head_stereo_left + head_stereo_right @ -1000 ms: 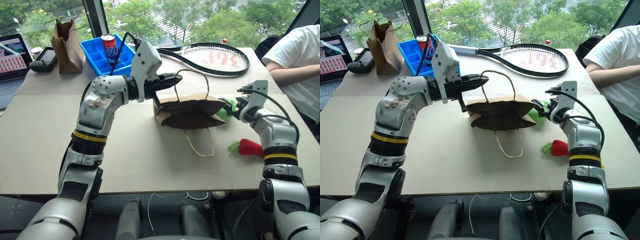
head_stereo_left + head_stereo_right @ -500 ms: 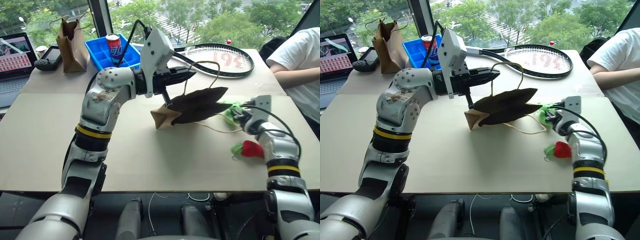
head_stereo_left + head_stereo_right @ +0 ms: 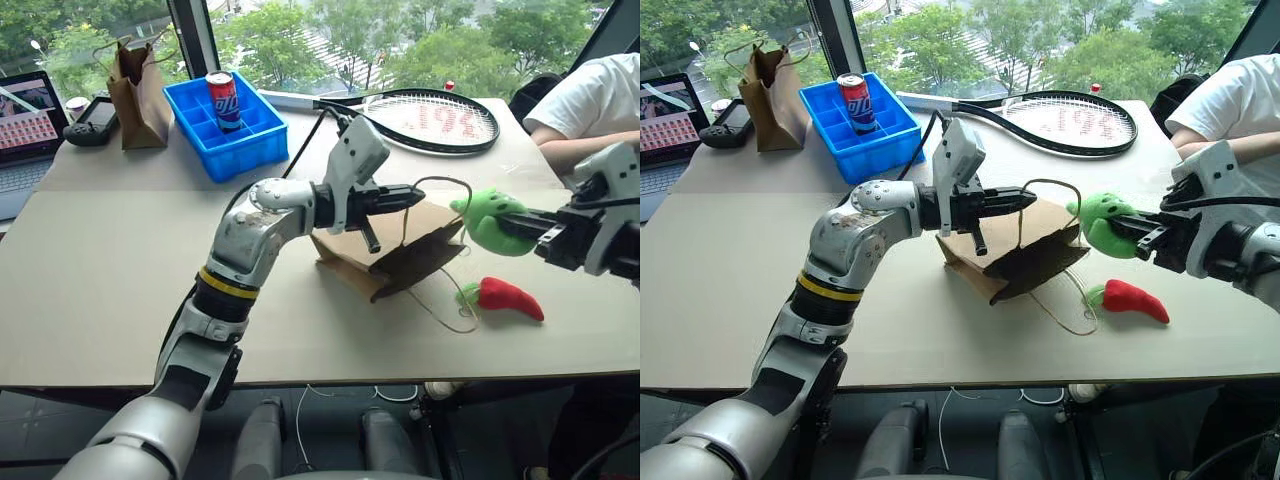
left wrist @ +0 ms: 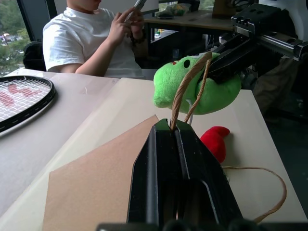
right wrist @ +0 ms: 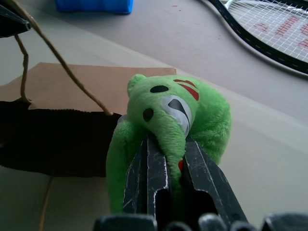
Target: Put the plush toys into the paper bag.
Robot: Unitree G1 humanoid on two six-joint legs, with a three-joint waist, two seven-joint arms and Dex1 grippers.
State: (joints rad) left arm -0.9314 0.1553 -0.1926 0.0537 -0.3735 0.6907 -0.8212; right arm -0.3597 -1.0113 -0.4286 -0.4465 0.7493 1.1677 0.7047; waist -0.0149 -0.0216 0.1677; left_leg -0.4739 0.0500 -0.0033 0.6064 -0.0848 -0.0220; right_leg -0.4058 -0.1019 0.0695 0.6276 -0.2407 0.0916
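Note:
The wide light-brown paper bag [image 3: 400,255] lies tilted on the table with its dark mouth facing right. My left gripper [image 3: 420,197] is shut on its upper loop handle [image 4: 185,91] and holds that side up. My right gripper [image 3: 520,225] is shut on the green frog plush toy [image 3: 487,220], which hangs in the air just right of the bag's mouth; in the right wrist view the toy [image 5: 168,115] is pinched between the fingers. The red chili plush toy [image 3: 508,296] lies on the table right of the bag, beside the lower handle loop.
A blue tray [image 3: 230,125] with a soda can [image 3: 220,88] and a small darker paper bag [image 3: 138,85] stand at the back left. A tennis racket [image 3: 430,115] lies behind the bag. A laptop [image 3: 25,110] sits far left. A person in a white shirt [image 3: 590,90] sits at the right.
My right gripper has shut on the green toy and lifted it off the table, drawing back. My left gripper has carried the bag's handle to the right, tipping the bag.

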